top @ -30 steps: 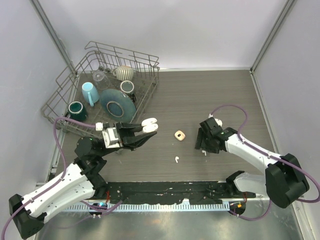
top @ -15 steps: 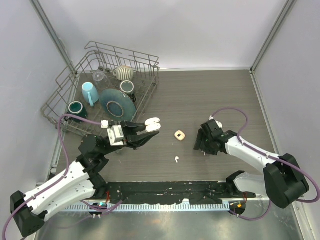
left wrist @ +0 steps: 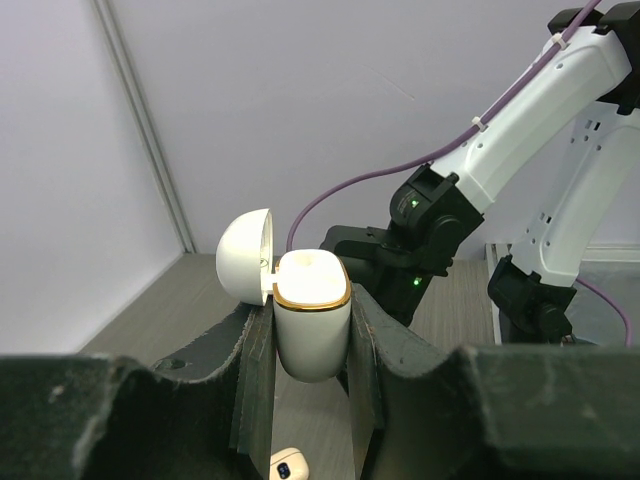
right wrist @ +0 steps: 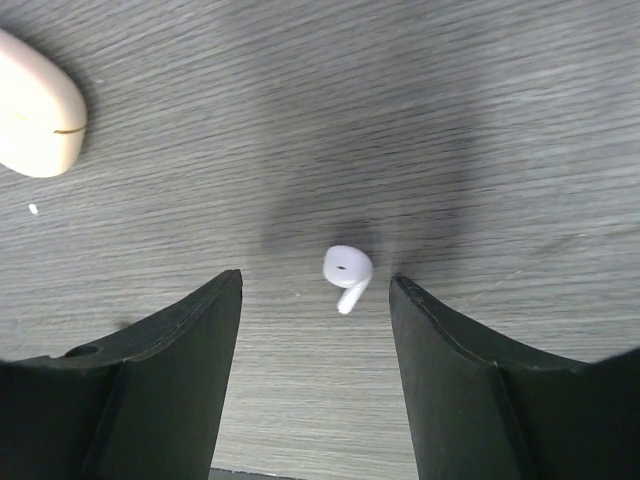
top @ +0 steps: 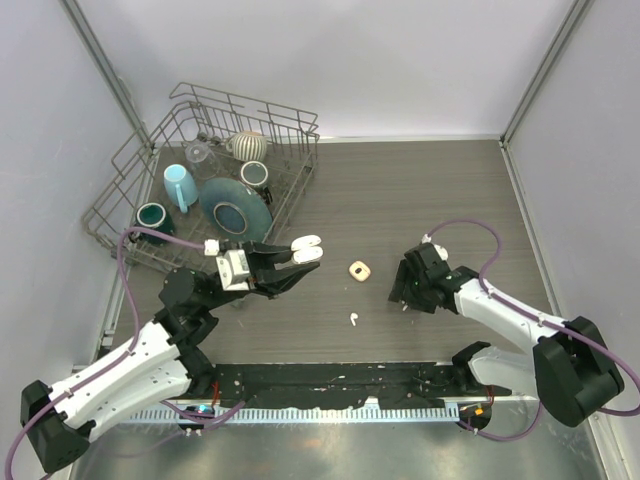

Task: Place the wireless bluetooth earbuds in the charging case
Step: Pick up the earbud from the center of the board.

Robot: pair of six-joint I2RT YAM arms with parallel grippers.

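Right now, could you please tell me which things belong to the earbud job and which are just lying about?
Job: open charging case, held by left gripper; earbud beneath open right gripper; second earbud, lying loose.
Lying about: small beige object; dish rack with blue cup and plate.

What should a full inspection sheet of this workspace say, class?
Surface: dark wood-grain table.
Job's things: charging case, lid open, held raised; one earbud lying between the right fingers, untouched; second earbud loose on the table.
Clutter: small beige object; dish rack holding cups and a plate.
Fingers: left fingers shut on the case; right fingers open.
Cables: purple cables loop at both arms.
Surroundings: plain pale walls.
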